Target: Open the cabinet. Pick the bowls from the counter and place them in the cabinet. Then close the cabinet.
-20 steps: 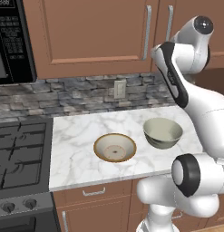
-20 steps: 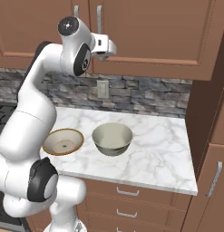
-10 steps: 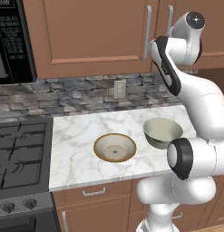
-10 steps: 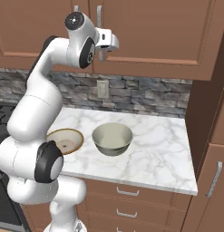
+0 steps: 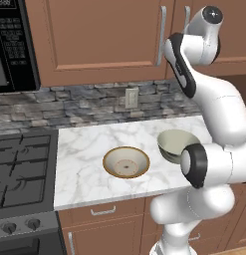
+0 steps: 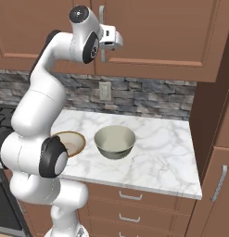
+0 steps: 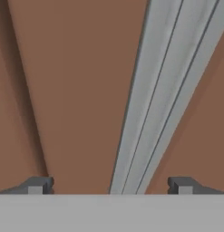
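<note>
Two bowls are seen on the counter [image 6: 167,148], around its middle: the wide shallow cream bowl [image 5: 126,162] with its tan-brown rim, and the deeper grey-green bowl [image 6: 115,141] just beside it — apart, not touching. In the left base view the grey-green bowl is partly covered by the arm's joint. Behind them, a wall outlet [image 5: 131,98] is set in the grey stone backsplash [image 5: 69,102]. Higher and farther back, the cabinet [image 5: 104,40] is found with both doors shut. The gripper [image 7: 111,185] is raised to the door front, its fingers [image 7: 38,185] held wide apart on either side of a silver bar handle [image 7: 154,99]; nothing is clamped. Whether the fingers touch the handle cannot be told — probably not yet.
</note>
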Controlling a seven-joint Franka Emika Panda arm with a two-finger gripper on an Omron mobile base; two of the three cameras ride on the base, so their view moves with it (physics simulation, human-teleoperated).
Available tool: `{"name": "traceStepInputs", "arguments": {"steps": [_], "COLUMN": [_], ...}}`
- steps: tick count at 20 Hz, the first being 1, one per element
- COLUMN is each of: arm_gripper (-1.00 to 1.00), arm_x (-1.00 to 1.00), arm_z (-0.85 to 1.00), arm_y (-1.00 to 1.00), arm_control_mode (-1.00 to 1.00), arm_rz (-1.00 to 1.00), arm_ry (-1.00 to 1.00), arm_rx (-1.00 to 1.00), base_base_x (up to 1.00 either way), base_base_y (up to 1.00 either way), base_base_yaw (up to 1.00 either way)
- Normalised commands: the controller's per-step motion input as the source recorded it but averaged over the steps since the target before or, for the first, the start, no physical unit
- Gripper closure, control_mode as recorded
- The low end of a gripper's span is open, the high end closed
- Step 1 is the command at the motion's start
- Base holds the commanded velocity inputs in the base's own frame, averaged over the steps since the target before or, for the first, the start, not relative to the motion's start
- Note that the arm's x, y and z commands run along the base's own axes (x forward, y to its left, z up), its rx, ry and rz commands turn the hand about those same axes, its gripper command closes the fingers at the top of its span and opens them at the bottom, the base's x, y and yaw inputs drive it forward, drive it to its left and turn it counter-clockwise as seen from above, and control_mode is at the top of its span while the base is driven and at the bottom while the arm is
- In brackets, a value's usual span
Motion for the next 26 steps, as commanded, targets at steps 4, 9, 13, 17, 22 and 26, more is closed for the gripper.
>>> {"name": "traceStepInputs", "arguments": {"steps": [4, 9, 13, 17, 22, 26], "arm_gripper": [1.0, 1.0, 1.0, 1.0, 1.0, 1.0], "arm_x": [0.23, 0.03, 0.0, 0.01, -0.31, -0.99], "arm_z": [0.0, 0.0, 0.0, 0.0, -0.02, 0.0], "arm_y": [-0.01, -0.04, -0.05, 0.0, -0.29, -0.9], "arm_control_mode": [-1.0, -1.0, -1.0, -1.0, -1.0, -1.0], "arm_rz": [0.0, 0.0, 0.0, 0.0, 0.0, -0.01], "arm_ry": [-0.01, -0.06, -0.1, -0.08, -0.12, -0.24], "arm_rx": [0.0, 0.0, 0.01, 0.0, 0.02, 0.12], "base_base_x": [0.0, 0.0, 0.0, 0.0, 0.0, 0.0], "base_base_y": [0.0, 0.0, 0.0, 0.0, 0.0, 0.0], "base_base_yaw": [0.0, 0.0, 0.0, 0.0, 0.0, 0.0]}}
